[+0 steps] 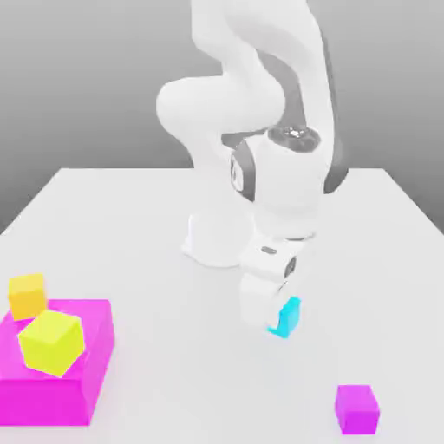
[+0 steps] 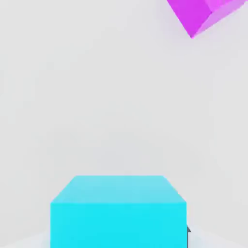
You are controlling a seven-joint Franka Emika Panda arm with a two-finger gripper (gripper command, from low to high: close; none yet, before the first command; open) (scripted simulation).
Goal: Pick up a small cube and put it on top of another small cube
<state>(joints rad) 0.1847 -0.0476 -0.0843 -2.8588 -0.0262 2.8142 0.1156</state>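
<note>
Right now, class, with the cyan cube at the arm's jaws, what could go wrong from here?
1. The cyan cube looks level, but it may land crooked and slide off.
2. The small magenta cube is a narrow base; a slight miss could knock it aside.

My arm [image 1: 260, 130] is showing plain glossy white, with dark grey bands at its joints. The cube [image 1: 284, 317] at my gripper [image 1: 270, 314] is glowing a flat, bright cyan, with no pattern on any face. The table [image 1: 139, 225] is lying pale off-white, unmarked. Near its front right corner, a small cube [image 1: 356, 408] is showing solid magenta. Toward the front left corner, a larger block [image 1: 82, 377] is showing the same magenta. On it, one cube [image 1: 52, 342] is showing yellow-green, and another cube [image 1: 28, 295] beside it is showing orange-yellow. The backdrop is fading from mid grey to darker grey.
</note>
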